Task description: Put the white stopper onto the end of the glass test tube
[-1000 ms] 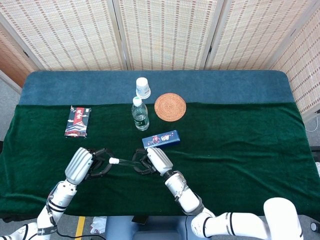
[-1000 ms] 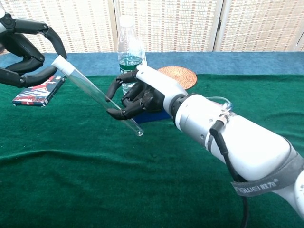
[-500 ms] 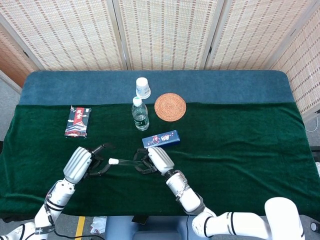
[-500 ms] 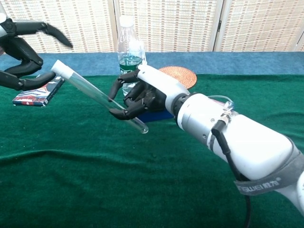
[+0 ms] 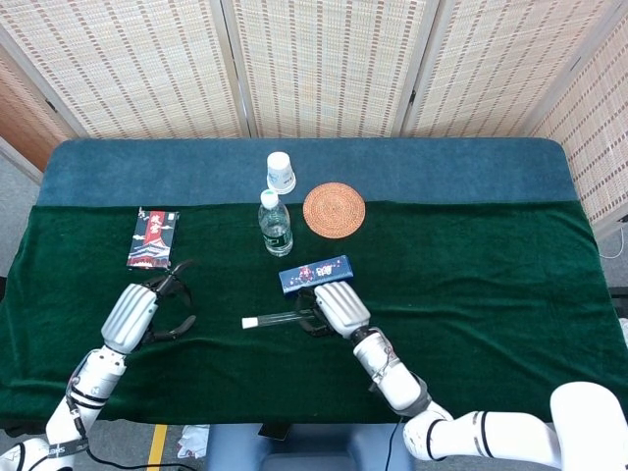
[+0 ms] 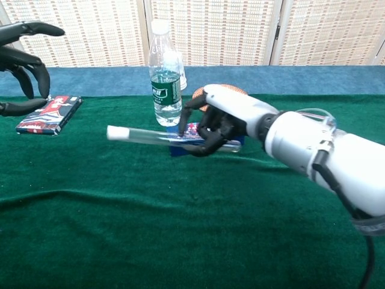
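1. A green cloth covers the surface [image 5: 491,294], blue at its far edge, with woven screens [image 5: 324,59] behind.
2. The bottle [image 6: 164,75] label is unreadable.
3. The right hand [image 6: 219,120] grips the glass test tube [image 6: 156,137], white stopper [image 6: 114,132] fitted; the left hand [image 5: 132,314] is spread, holding nothing.

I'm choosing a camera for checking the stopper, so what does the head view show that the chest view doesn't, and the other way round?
Only the head view shows the whole table and the full coaster.

Only the chest view shows the test tube held level above the cloth.

Both show the white stopper on the tube's end, the right hand gripping the tube, the left hand empty and apart, and the water bottle.
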Motion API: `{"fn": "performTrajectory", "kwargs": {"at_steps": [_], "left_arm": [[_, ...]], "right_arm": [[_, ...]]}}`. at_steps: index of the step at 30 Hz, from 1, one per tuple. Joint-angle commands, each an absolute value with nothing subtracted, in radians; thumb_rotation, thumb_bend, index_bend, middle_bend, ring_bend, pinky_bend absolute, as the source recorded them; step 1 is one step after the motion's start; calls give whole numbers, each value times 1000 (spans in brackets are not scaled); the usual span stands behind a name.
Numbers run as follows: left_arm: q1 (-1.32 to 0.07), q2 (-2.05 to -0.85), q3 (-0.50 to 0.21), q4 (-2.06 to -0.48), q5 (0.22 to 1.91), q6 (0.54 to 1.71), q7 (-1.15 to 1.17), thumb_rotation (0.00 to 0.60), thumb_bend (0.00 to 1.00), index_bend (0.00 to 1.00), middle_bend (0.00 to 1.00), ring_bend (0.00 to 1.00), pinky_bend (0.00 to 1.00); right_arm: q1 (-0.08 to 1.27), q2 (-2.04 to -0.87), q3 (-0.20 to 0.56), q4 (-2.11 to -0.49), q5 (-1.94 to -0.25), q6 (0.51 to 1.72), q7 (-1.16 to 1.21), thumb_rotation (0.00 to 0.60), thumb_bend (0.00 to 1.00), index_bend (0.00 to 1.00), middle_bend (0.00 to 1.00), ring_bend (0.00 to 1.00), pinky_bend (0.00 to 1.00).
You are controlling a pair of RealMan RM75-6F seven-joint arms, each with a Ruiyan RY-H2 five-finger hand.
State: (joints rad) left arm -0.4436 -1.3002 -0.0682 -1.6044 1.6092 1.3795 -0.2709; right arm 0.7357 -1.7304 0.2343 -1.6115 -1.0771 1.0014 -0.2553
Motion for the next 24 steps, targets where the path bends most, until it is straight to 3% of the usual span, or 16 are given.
{"fn": "performTrajectory", "kwargs": {"at_steps": [1, 10, 18, 24], "left_arm": [[-434, -1301, -71, -1590, 1595, 1384, -278, 600, 361, 104, 547, 383, 450], [-421, -1311, -70, -1556, 1574, 1377, -270, 600, 361, 110, 528, 359, 398], [-417, -1317, -71, -1546, 1572, 1375, -267, 600, 361, 110, 521, 344, 343], [-414, -1317, -69, -1550, 1572, 1370, -258, 600, 361, 110, 520, 341, 318]], "right_arm": [[723, -1708, 199, -1582, -1080, 1022, -300, 600, 609, 853, 944, 1000, 1000], [697, -1730, 119, -1449, -1159, 1044, -333, 600, 609, 788, 944, 1000, 1000], [678, -1742, 95, -1394, -1207, 1051, -324, 600, 609, 479, 937, 1000, 1000], [665, -1732, 96, -1394, -1209, 1044, -321, 600, 608, 360, 934, 1000, 1000]]}}
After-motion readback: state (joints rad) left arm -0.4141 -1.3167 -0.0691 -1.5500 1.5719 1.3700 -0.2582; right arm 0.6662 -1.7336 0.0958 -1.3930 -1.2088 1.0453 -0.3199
